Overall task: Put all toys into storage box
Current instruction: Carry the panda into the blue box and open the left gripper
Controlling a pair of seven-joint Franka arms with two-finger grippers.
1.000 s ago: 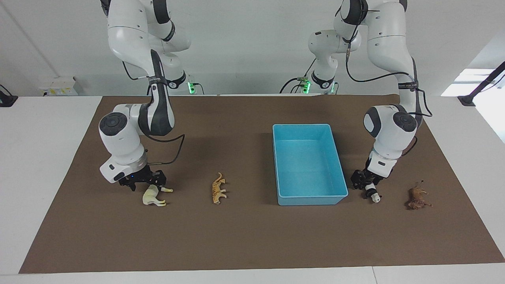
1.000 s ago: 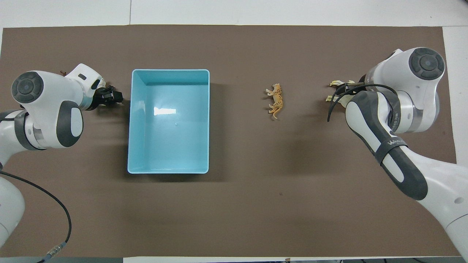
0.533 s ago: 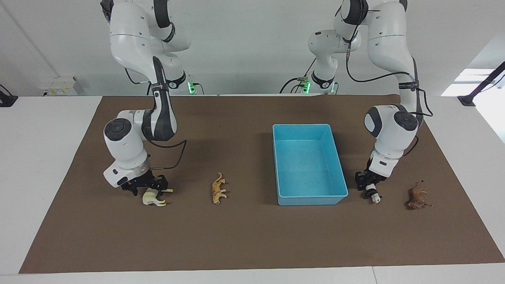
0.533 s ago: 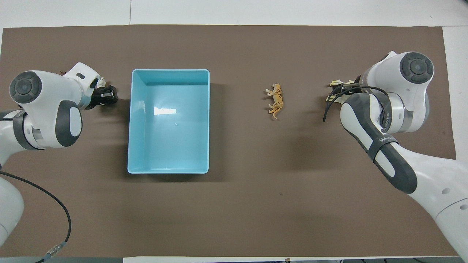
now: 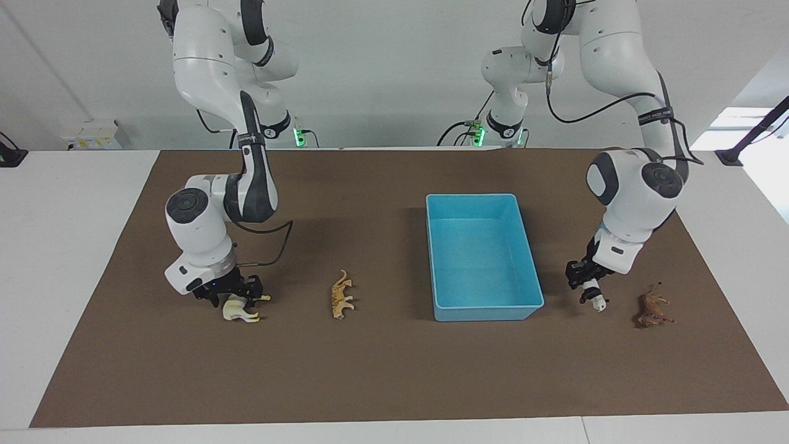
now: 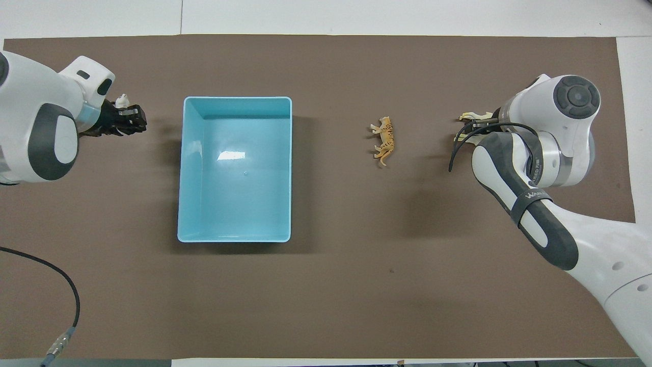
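The left end effector, closed on the panda, must carry it over the box (right end effector is closing on the horse).

Panda in left tool

Robotics lab, bench setup. Two white Franka arms bolted at 12 o'clock edge of white table, green status lights at bases. Brown paper mat covers work area. Bare white wall, loose black cables, black camera-mount arm at 2 o'clock. Small plastic animal toys and light blue tray as test props.
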